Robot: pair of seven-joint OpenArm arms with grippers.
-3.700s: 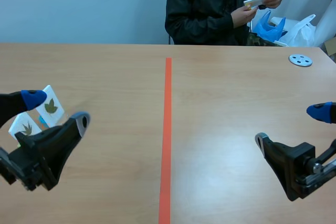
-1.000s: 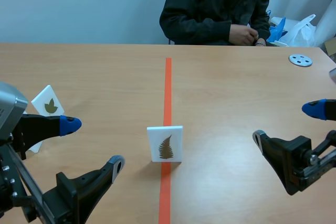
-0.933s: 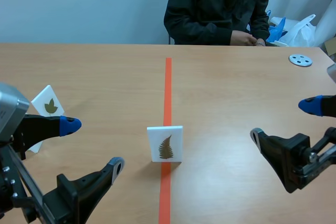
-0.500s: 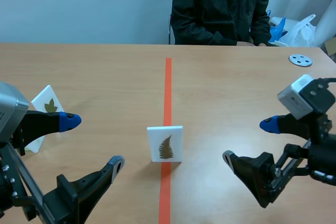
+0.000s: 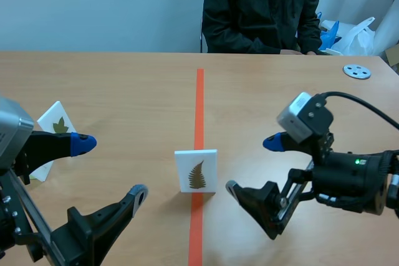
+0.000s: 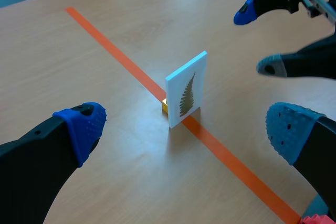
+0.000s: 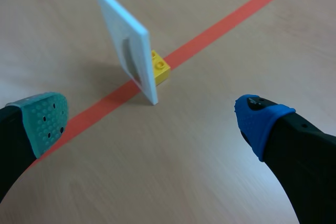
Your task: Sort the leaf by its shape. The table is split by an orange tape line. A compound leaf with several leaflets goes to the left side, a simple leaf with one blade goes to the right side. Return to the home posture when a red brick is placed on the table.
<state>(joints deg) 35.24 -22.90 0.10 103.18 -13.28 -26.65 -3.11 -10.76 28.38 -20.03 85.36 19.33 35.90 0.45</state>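
We see the right gripper [image 5: 253,165] with its fingers spread wide and holding nothing, just to the right of the card [image 5: 196,171] with the fern-like leaf. That card stands upright on the orange tape line [image 5: 199,98], with a small yellow brick [image 7: 159,67] at its foot. The left gripper [image 5: 111,168] is likewise spread and holds nothing, on the left side and apart from that card; farther left stands another leaf card [image 5: 57,121], and a person [image 5: 259,7] sits across the table [image 5: 124,79].
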